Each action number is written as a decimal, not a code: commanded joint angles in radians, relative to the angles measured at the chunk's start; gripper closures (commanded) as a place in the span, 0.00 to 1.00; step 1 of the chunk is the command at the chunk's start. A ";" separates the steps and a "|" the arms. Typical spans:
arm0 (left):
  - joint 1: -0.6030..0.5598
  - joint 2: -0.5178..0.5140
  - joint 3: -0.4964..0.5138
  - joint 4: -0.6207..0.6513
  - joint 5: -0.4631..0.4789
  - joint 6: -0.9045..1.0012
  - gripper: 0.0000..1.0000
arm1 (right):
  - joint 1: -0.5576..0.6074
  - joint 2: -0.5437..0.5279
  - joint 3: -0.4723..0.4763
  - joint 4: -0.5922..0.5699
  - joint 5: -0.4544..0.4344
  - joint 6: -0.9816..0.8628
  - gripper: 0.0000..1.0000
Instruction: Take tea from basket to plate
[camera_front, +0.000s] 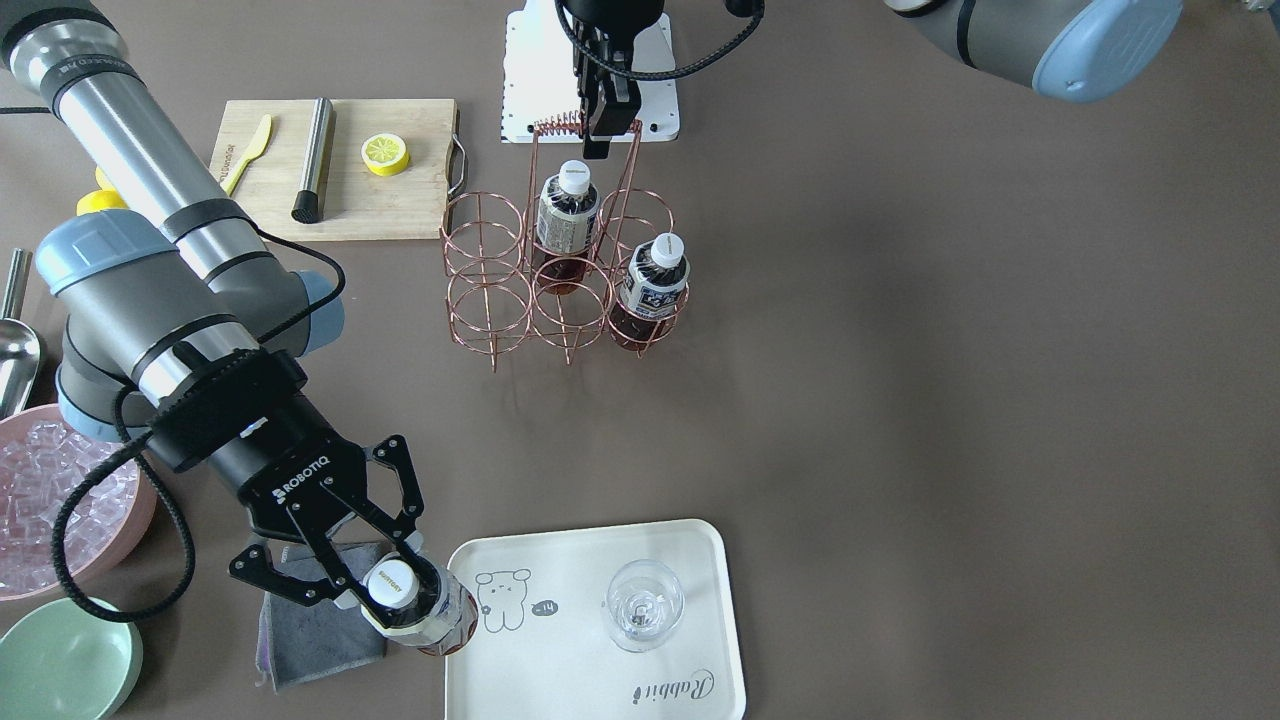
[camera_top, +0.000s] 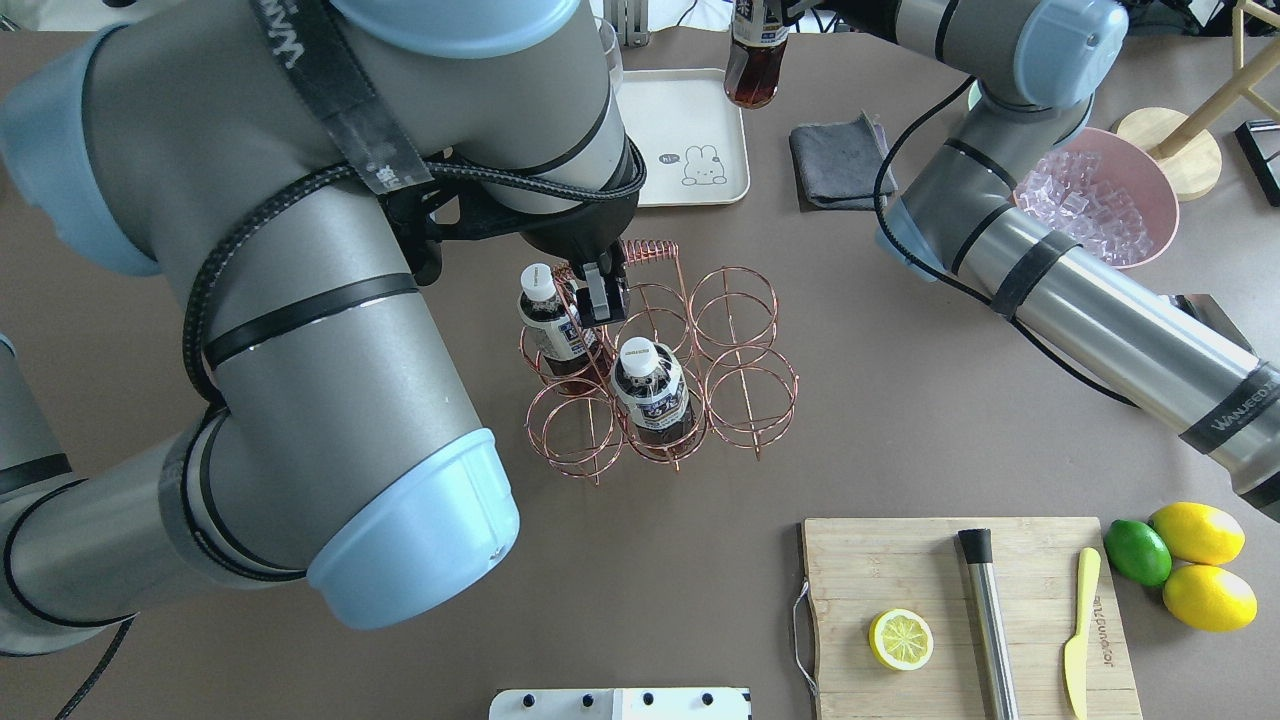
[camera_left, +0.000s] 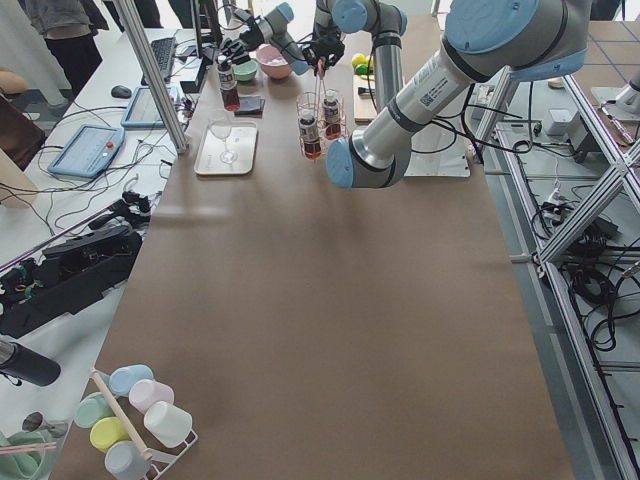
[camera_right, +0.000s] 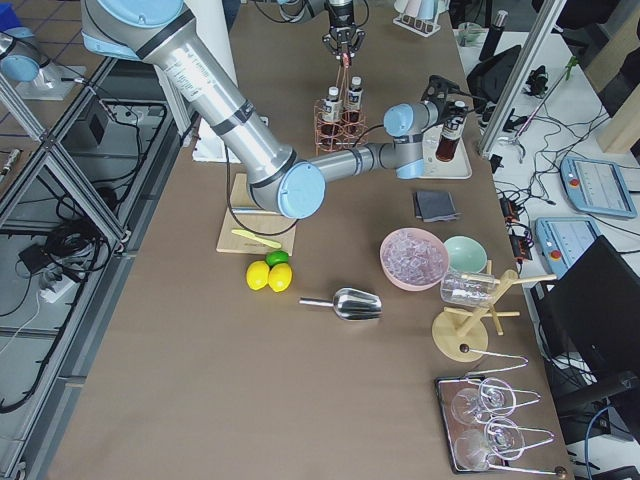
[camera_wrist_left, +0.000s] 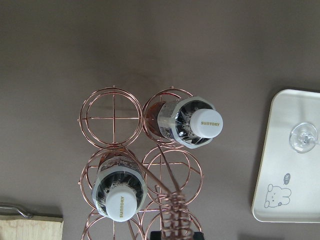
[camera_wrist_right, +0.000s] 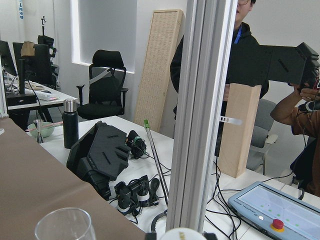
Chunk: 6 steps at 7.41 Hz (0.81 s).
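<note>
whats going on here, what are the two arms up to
The right end effector is shut on a tea bottle and holds it at the edge of the plate, where a stemmed glass already stands. The bottle looks not yet set down. The left end effector grips the basket by its coiled handle, seemingly to steady it. Two more bottles stand in its rings.
</note>
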 joint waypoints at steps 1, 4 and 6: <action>-0.031 0.011 -0.027 0.053 -0.002 0.019 1.00 | -0.070 0.050 -0.129 0.079 -0.091 0.000 1.00; -0.137 0.049 -0.096 0.162 -0.040 0.161 1.00 | -0.115 0.060 -0.176 0.131 -0.172 0.000 1.00; -0.232 0.132 -0.110 0.157 -0.089 0.307 1.00 | -0.143 0.063 -0.216 0.194 -0.242 -0.001 1.00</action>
